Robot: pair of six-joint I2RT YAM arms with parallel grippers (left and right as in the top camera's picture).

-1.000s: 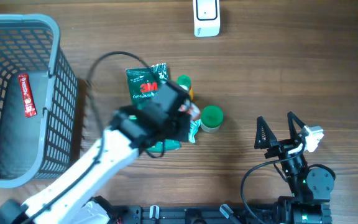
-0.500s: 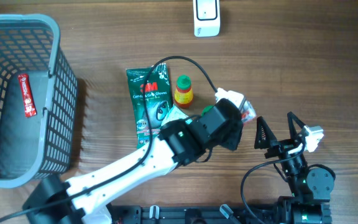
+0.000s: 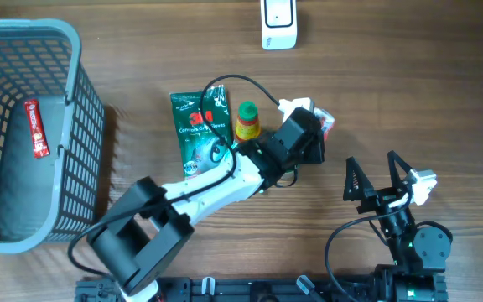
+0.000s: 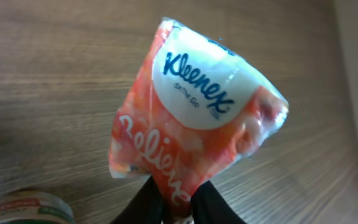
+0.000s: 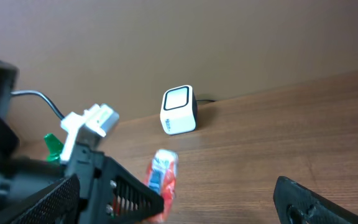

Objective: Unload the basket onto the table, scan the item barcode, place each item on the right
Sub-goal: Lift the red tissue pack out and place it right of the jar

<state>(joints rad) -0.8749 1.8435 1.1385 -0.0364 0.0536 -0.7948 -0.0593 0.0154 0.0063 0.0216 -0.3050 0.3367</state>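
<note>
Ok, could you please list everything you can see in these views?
table: 1, brown wood, underneath
basket: 1, grey, far left
packet: 1, red, inside basket
3M gloves pack: 1, green, centre
small bottle: 1, green cap, right of gloves pack
Kleenex pack: 1, orange and white, held right of bottle
scanner: 1, white, top edge
round container: 1, pale, cropped in left-wrist view
left arm: 1, white and black, centre, jaws pinching Kleenex pack
right arm: 1, black, lower right, jaws open

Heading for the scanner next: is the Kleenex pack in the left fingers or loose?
In them: both left fingers pinch the Kleenex pack at its bottom edge, wrist view.
</note>
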